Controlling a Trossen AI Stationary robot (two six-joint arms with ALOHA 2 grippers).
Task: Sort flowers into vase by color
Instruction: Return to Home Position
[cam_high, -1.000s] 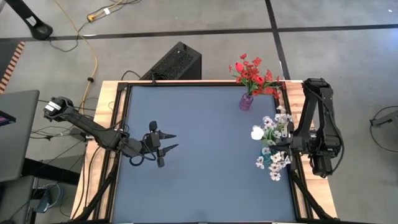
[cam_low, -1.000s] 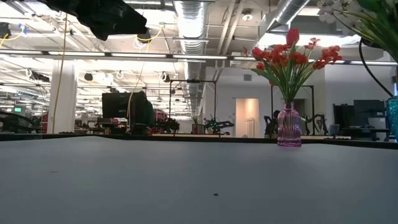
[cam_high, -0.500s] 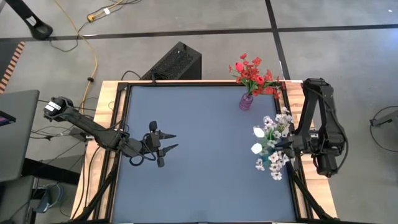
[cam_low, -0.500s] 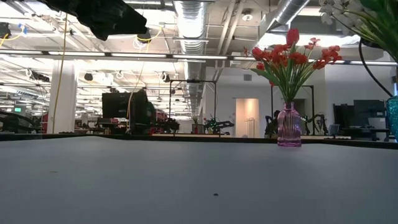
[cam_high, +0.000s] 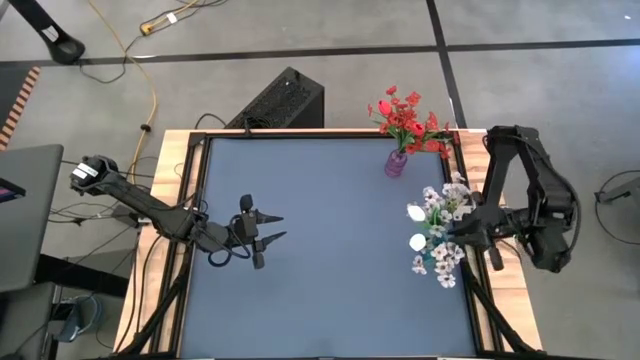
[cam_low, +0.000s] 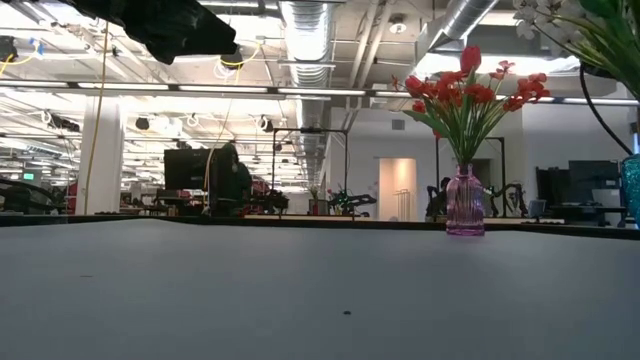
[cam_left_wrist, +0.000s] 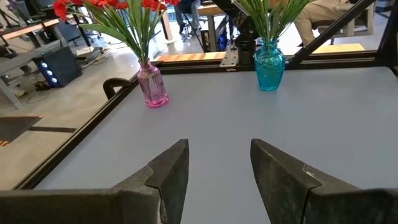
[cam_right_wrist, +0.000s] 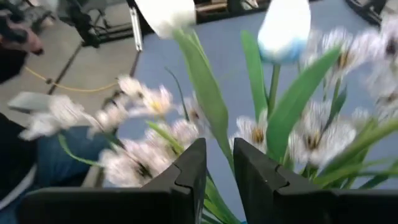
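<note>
Presently: white flowers (cam_high: 440, 228) upright in blue vase (cam_left_wrist: 269, 59) at counter's (cam_high: 330, 300) right edge. Right gripper (cam_high: 465, 232) just beside blooms, on outer side; jaws narrowly parted, leaf in line with gap, no grip evident. Judgement: retreat outward, away from stems. Left gripper (cam_high: 272, 228) well apart, jaws spread.

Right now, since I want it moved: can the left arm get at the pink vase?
Probably yes: only bare table lies between the open left gripper and the pink vase.
</note>
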